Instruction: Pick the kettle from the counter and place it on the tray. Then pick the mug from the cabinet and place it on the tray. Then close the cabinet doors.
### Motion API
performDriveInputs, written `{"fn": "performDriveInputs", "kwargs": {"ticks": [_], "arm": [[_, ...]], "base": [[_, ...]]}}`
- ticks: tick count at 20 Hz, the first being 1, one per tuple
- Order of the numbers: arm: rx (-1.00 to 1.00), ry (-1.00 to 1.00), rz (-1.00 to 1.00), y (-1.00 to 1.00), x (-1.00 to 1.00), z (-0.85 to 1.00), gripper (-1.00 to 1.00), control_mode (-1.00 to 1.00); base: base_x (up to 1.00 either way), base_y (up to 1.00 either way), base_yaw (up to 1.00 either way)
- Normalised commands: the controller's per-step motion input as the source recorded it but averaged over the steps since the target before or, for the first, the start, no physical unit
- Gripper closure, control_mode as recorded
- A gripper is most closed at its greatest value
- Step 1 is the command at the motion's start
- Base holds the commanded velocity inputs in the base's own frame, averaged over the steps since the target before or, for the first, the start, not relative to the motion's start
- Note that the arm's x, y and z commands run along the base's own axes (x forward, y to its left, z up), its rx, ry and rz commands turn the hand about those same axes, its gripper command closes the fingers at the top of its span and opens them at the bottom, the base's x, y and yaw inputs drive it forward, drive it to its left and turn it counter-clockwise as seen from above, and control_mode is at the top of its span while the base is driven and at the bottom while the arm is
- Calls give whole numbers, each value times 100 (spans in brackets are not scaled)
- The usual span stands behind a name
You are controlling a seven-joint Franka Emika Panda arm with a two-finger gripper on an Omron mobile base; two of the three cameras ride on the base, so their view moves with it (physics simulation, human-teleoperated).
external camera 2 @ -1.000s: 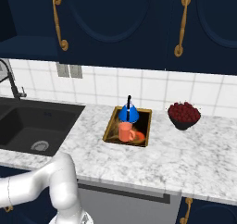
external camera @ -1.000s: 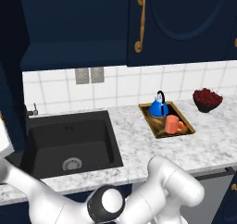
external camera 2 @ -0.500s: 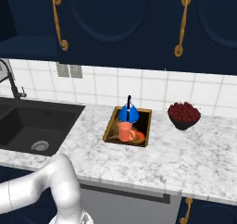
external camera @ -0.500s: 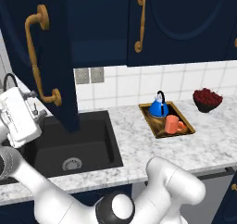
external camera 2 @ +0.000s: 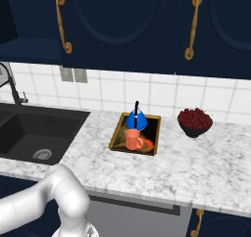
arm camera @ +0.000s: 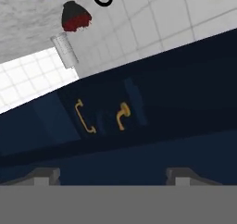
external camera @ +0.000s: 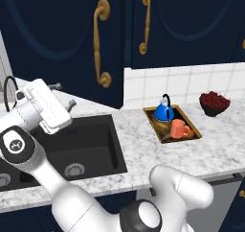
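The blue kettle [external camera: 163, 112] and the orange mug [external camera: 178, 129] both stand on the wood-look tray [external camera: 191, 135], on the counter [external camera: 143, 154] right of the sink; they show again as kettle [external camera 2: 136, 119], mug [external camera 2: 132, 139] and tray [external camera 2: 116, 135]. A navy cabinet door [external camera: 52, 39] with a gold handle [external camera: 100, 49] hangs at an angle out over the sink. My gripper [external camera: 63, 95] is open, close against this door's lower part. In the hand view its fingertips [arm camera: 44, 176] stand wide apart before dark blue door panel, gripper [arm camera: 115, 177] holding nothing.
A black sink [external camera: 72, 145] lies under my hand. A dark bowl of red fruit [external camera: 214, 102] stands right of the tray. More shut navy doors [external camera 2: 147, 25] with gold handles line the wall above the white tiles [external camera 2: 162, 91].
The cabinet door has swung right across the left base view, from far left to past the middle. My hand has followed it rightward and upward. Kettle, mug and tray stayed put.
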Motion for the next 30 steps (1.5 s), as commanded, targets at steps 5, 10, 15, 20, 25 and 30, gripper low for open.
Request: {"fn": "performDriveInputs", "kwargs": {"ticks": [5,10,15,20,25,30], "arm": [[11,0,21,-66,69,10,-100,-100],[11,0,25,-56,79,11,-100,-100],[10,0,25,-43,88,8,-100,-100],[10,0,26,-40,96,3,-100,-100],[10,0,27,-38,96,1,-100,-100],[10,0,27,-34,95,0,-100,-100]], "base": [[0,0,0],[0,0,0],[0,0,0],[0,0,0],[0,0,0],[0,0,0]]}}
